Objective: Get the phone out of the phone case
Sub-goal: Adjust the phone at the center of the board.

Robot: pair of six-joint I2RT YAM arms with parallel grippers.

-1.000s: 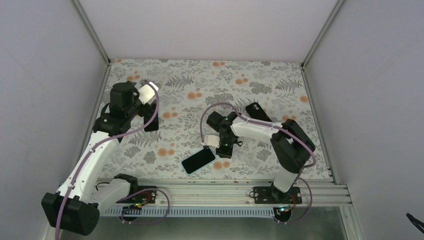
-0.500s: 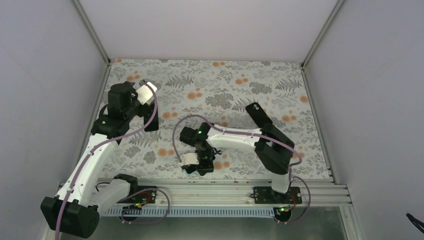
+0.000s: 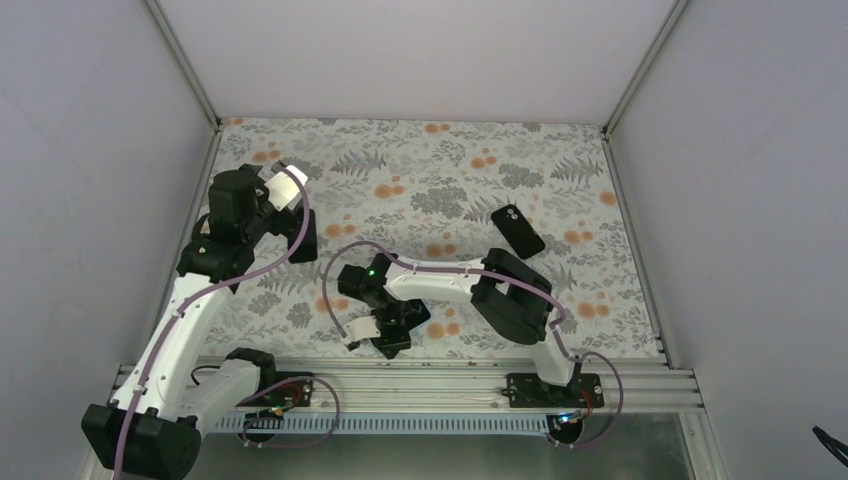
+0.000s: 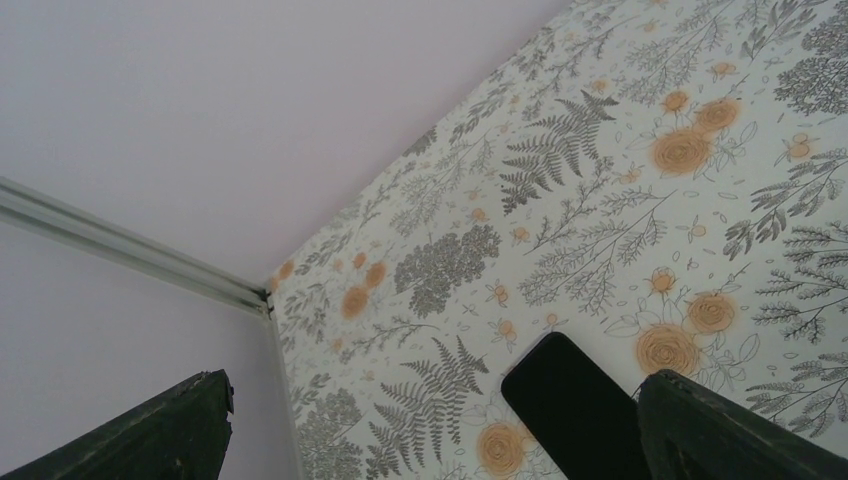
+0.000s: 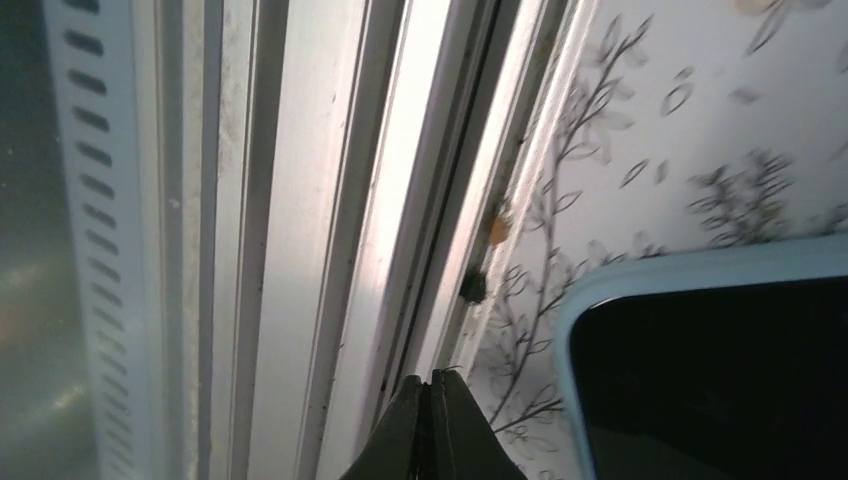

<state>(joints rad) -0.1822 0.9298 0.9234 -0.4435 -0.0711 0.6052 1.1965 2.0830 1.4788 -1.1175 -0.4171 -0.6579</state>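
Observation:
In the right wrist view a phone with a dark screen sits in a pale blue case (image 5: 700,370) and lies flat on the floral table. My right gripper (image 5: 432,390) is shut and empty. Its tips are low beside the phone's corner, over the table's front edge. From above, the right gripper (image 3: 388,342) covers most of that phone. My left gripper (image 4: 440,440) is open and empty, held above a black slab (image 4: 575,410) near the left wall. That slab also shows in the top view (image 3: 306,250), below the left gripper (image 3: 293,222).
A second black slab with a camera cut-out (image 3: 517,230) lies at the right of the table. A metal rail (image 5: 330,200) runs along the front edge, just ahead of my right fingertips. The left wall (image 4: 120,330) is close to the left gripper.
My right arm has swung left and toward the front edge, from behind the phone to over it, now hiding most of it from above. The left arm has barely moved.

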